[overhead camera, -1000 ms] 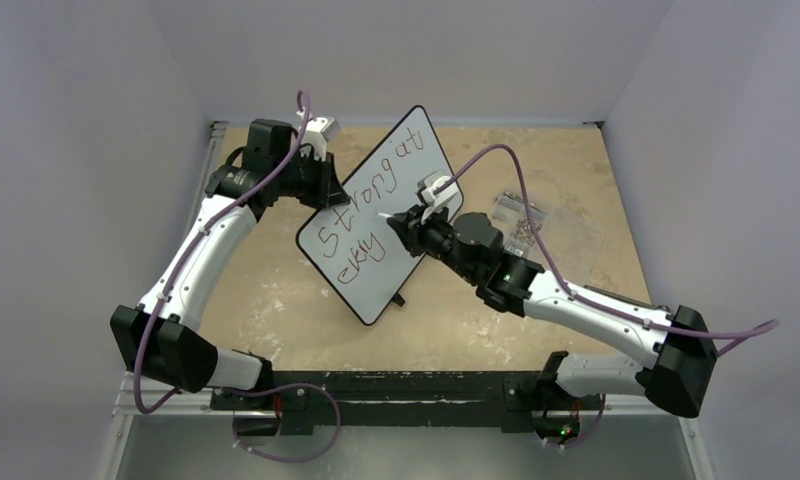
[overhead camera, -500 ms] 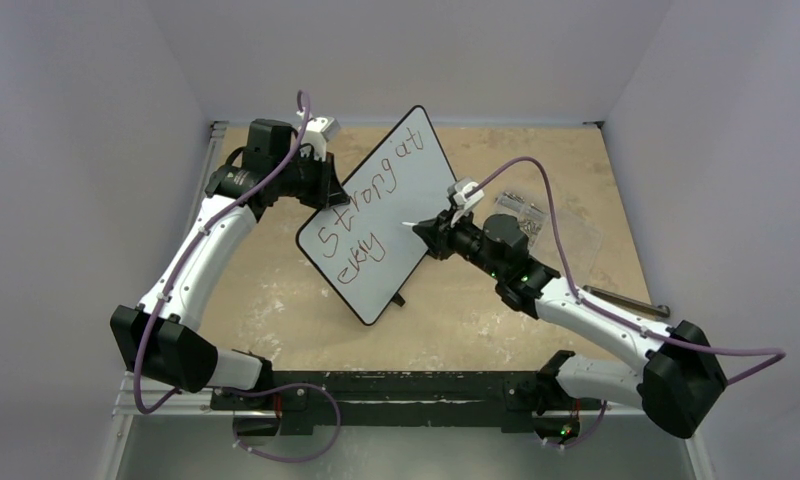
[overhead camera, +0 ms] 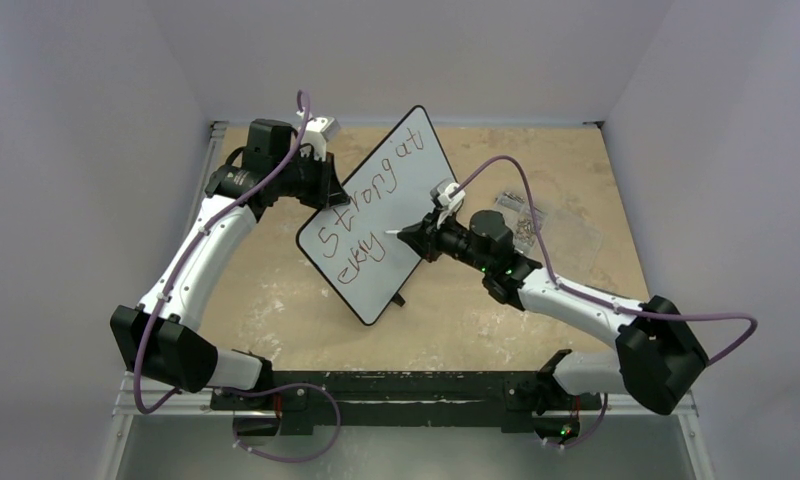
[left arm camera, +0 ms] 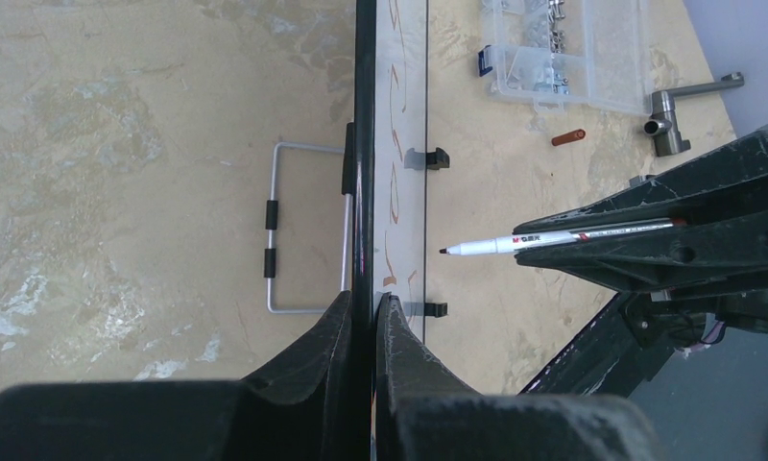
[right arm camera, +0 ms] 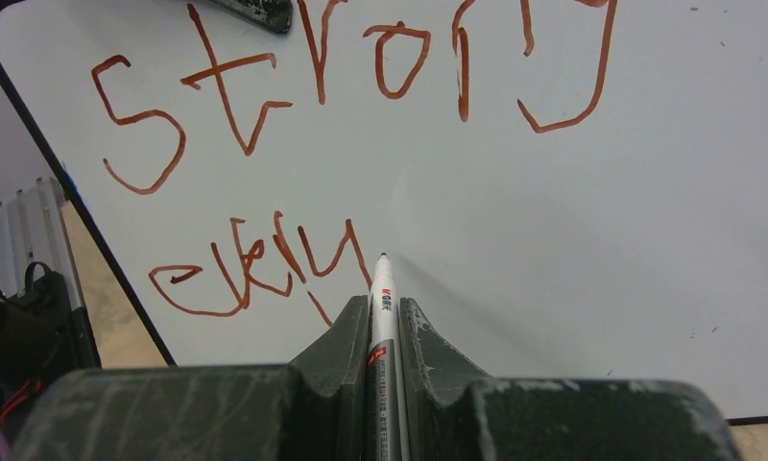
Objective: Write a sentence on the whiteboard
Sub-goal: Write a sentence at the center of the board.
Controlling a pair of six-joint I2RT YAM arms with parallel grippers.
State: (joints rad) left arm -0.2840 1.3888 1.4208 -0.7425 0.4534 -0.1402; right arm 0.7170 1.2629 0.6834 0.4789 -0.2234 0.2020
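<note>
The whiteboard (overhead camera: 416,185) stands tilted on its edge in the middle of the table. My left gripper (overhead camera: 328,186) is shut on its upper left rim (left arm camera: 364,144). The sentence (overhead camera: 361,215) runs in reddish-brown letters in two lines, "strong at" over "ekly" (right arm camera: 265,274). My right gripper (overhead camera: 417,237) is shut on a slim red-and-white marker (right arm camera: 381,280). Its tip points at the white surface (right arm camera: 572,221) just right of the lower line. In the left wrist view the marker (left arm camera: 543,238) stops a small gap short of the board.
A clear plastic box (overhead camera: 524,222) of metal bits lies right of the board. Beside the box (left arm camera: 567,48) lie a red marker cap (left arm camera: 569,136) and a grey metal tool (left arm camera: 670,120). A wire stand (left arm camera: 303,230) juts from the board's back. Walls close in three sides.
My right arm drew the marker away from the board to the right, then came back left and slightly lower. The left arm and the board have not moved.
</note>
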